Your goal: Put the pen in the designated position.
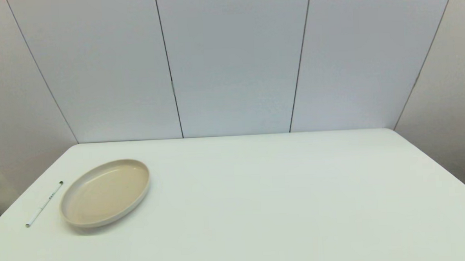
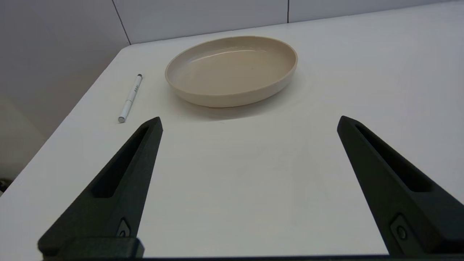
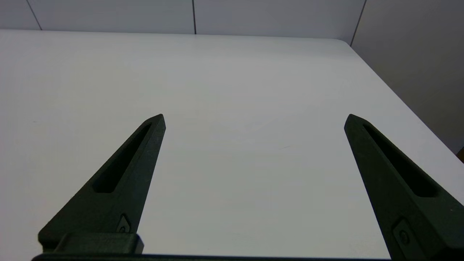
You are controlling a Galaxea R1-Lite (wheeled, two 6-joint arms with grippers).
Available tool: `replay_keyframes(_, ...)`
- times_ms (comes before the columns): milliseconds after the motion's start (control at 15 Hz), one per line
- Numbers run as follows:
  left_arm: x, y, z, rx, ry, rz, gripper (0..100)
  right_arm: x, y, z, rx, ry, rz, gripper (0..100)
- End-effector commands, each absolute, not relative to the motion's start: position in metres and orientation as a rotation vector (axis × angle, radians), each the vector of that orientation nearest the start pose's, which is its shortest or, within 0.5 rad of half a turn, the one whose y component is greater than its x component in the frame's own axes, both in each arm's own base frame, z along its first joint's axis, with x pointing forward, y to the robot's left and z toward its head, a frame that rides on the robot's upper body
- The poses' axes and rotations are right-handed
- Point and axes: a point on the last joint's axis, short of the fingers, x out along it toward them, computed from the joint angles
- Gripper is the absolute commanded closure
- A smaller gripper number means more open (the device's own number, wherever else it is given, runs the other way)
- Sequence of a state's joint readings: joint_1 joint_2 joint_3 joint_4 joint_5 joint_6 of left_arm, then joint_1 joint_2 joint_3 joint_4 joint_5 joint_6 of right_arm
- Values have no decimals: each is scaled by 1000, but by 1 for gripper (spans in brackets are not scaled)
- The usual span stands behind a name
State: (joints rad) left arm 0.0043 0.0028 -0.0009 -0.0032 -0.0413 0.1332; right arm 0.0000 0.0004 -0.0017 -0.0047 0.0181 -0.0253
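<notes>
Both sets of jaws stand wide apart with nothing between them. The left gripper [image 2: 249,121] hangs above the table [image 1: 259,207] on the near side of the dish [image 1: 105,193], and the right gripper [image 3: 254,119] hangs above bare tabletop on the robot's right; neither arm shows in the head view. The pen [image 1: 44,204] lies flat near the table's left edge, just beside the dish on its left and not touching it, its dark tip pointing toward the far wall.
</notes>
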Motion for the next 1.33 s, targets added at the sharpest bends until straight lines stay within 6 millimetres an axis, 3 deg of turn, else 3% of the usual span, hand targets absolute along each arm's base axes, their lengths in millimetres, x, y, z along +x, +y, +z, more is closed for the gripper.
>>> replay_keyframes(67,-23,0,75,74,0,-8,0,-23,0,76,-26,-5,18,0)
replay_keyframes(1333,-23,0,75,23,-2,-5,0,-23,0,76,-26,-5,18,0)
